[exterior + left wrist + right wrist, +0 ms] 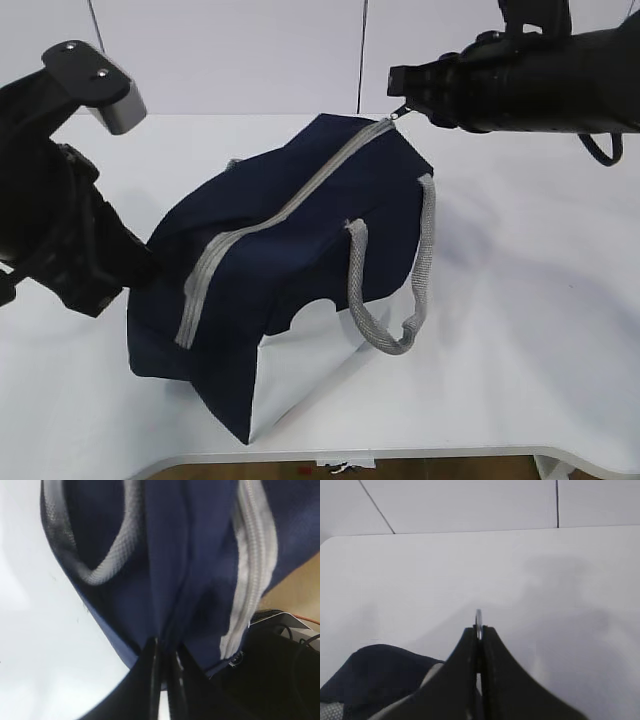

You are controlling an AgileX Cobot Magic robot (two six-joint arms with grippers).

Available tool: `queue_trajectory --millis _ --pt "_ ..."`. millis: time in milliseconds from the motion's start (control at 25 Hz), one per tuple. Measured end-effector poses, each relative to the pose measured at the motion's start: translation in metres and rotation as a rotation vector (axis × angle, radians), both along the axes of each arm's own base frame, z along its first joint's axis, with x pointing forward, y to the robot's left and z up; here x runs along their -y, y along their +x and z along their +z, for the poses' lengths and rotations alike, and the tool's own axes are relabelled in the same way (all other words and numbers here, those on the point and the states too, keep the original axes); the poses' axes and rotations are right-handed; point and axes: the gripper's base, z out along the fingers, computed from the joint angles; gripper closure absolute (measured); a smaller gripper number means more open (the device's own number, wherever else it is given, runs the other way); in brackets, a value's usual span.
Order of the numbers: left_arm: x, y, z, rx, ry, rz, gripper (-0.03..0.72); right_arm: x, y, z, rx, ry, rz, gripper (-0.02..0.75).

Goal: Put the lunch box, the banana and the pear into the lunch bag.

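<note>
The boxy navy-blue fabric lunch bag (290, 270) sits mid-frame, its grey zipper (280, 215) closed. The left gripper (167, 652) pinches bag fabric; the right gripper (479, 630) clamps the metal ring pull (478, 617), upper right in the exterior view. No lunch box, banana or pear shows, so packing looks finished

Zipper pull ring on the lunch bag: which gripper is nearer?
Right. The right gripper is shut on the metal ring pull at the far end of the zipper. The left gripper pinches the lunch bag fabric at the opposite end.
</note>
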Motion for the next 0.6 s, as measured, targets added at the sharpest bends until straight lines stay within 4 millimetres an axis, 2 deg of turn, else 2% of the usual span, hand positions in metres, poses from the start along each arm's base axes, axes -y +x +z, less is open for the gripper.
queue_trajectory --millis 600 --pt "0.002 -0.001 0.000 -0.021 -0.030 0.010 0.688 0.006 0.003 -0.012 -0.107 0.062 -0.036 0.748"
